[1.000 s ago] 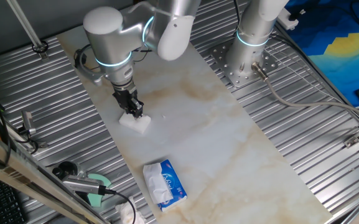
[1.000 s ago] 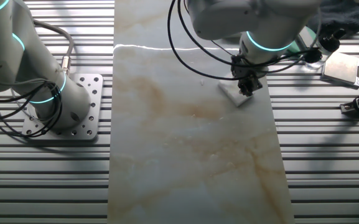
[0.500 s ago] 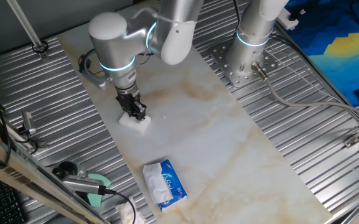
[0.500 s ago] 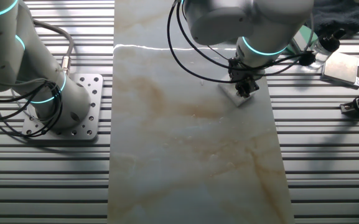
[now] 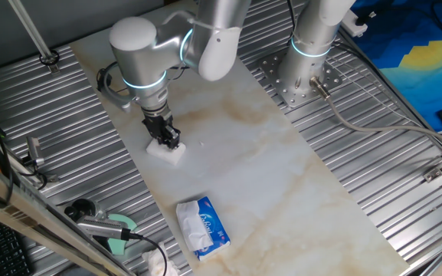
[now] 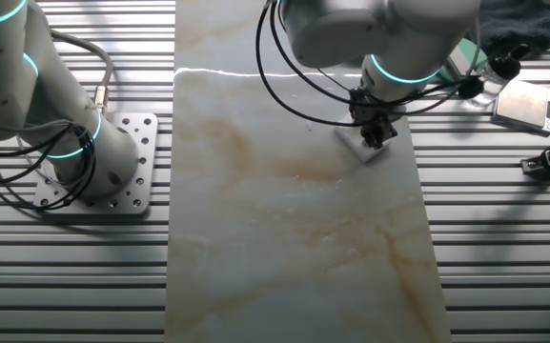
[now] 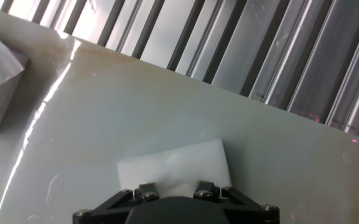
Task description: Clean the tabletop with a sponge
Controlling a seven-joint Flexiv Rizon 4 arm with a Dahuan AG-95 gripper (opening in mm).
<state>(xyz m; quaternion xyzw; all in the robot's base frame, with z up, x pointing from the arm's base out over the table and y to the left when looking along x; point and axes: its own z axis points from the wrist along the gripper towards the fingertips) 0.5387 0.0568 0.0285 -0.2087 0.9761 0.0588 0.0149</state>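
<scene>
The sponge (image 5: 171,155) is a small white block lying on the white marble-look tabletop (image 5: 266,176), near its left edge. My gripper (image 5: 168,142) points straight down and is shut on the sponge, pressing it onto the slab. The other fixed view shows the sponge (image 6: 359,148) under the gripper (image 6: 377,139), near the slab's (image 6: 284,229) right edge. In the hand view the sponge (image 7: 173,160) sits flat on the glossy tabletop (image 7: 104,99) between my black fingertips (image 7: 145,188), with the gripper (image 7: 174,190) at the bottom edge.
A blue-and-white tissue pack (image 5: 203,225) lies on the slab nearer the front. A crumpled tissue (image 5: 155,263) and tools lie front left. A second arm's base (image 5: 303,77) stands beside the slab. Ribbed grey metal (image 5: 75,138) flanks both long sides.
The arm's upper body shifted slightly right in the first half second, nudging the gripper and sponge a little. Since then nothing has visibly moved.
</scene>
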